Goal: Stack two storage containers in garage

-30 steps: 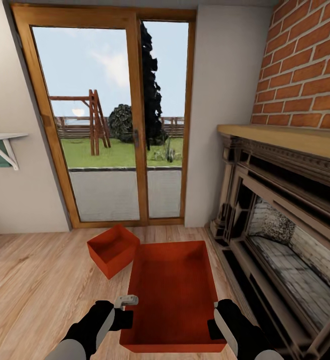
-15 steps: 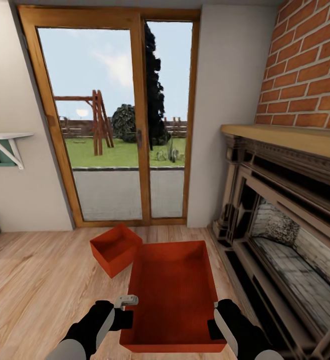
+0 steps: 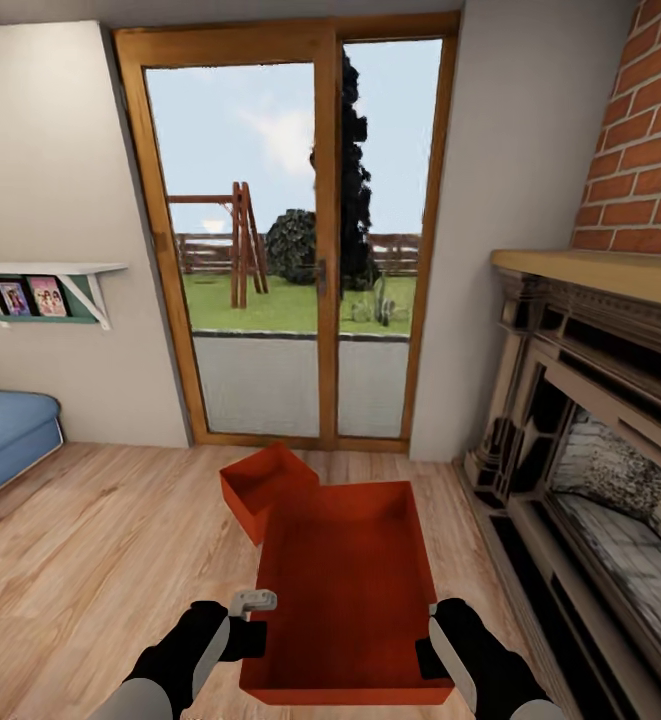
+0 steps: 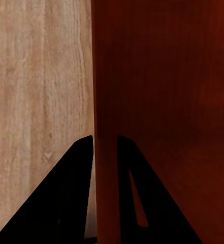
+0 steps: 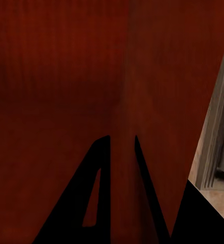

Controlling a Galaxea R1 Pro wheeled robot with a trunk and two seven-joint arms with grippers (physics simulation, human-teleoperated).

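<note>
One storage container (image 3: 345, 590) is held up in front of the robot, gripped on both long sides: the left hand (image 3: 253, 622) is clamped on its left wall, the right hand (image 3: 432, 632) on its right wall. In the left wrist view the thin red wall (image 4: 105, 152) is seen pinched between the two dark fingers (image 4: 71, 198), and the same is seen in the right wrist view (image 5: 123, 152).

The second container (image 3: 260, 490) is left on the light wood-plank flooring (image 3: 90, 560), turned at an angle, just beyond the held one and near the glass doors (image 3: 290, 240).

The task is judged to be at an early stage: the scene is the living room, no garage is in sight, and nothing has been stacked. One bin has yet to be carried out, the other fetched.

Both bins are smooth, thin-walled, open-topped and red-orange. A dark carved fireplace (image 3: 590, 420) under rough red brick (image 3: 650, 160) is seen at the right, and a blue sofa (image 3: 5, 435) at the left.
</note>
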